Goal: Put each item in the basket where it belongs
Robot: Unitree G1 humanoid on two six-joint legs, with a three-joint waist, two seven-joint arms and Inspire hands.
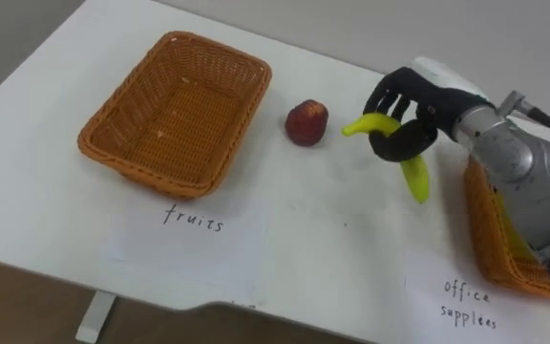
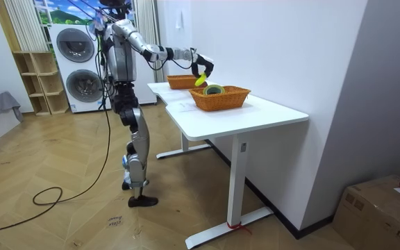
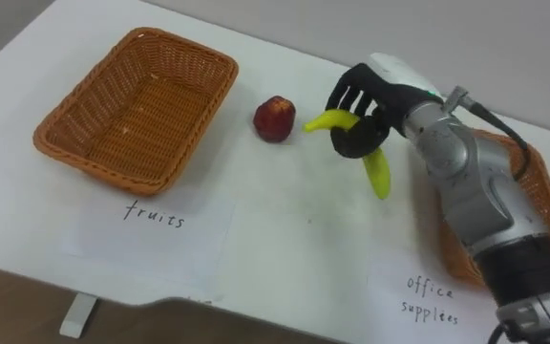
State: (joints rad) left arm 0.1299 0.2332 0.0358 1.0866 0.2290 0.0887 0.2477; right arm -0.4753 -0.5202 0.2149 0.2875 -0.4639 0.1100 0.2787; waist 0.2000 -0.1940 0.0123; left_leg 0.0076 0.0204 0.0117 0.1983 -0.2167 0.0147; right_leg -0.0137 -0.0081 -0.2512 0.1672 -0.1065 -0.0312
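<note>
Left eye view: the robot's right hand [image 1: 411, 97] is up over the white table [image 1: 285, 248] with its fingers wrapped around the middle of a banana [image 1: 415, 178]. Both ends poke out, one toward the red fruit [image 1: 306, 122] and one hanging down. Gripping it mid-body makes sense, since that probably stops it swinging during the carry. The banana is clear of the tabletop, between the red fruit and the right basket [image 1: 485, 234] at the table's edge. The left basket [image 1: 175, 110] has nothing in it and has a paper label [image 1: 195, 218] in front, so it looks like the fruit one. If so, the banana has to travel across past the red fruit, which sits on the table just beside that basket.

Room view: the robot stands at the table's long side with its right arm stretched out over it and the banana in its fist. The nearer basket has something round and greenish [image 2: 214, 89] in it. It's hard to say what, but it's maybe an office item. Washing machines [image 2: 78, 68] sit behind the robot.

Right eye view: same story. The hand is clenched on the banana, and the red fruit is untouched and well apart from the hand.
</note>
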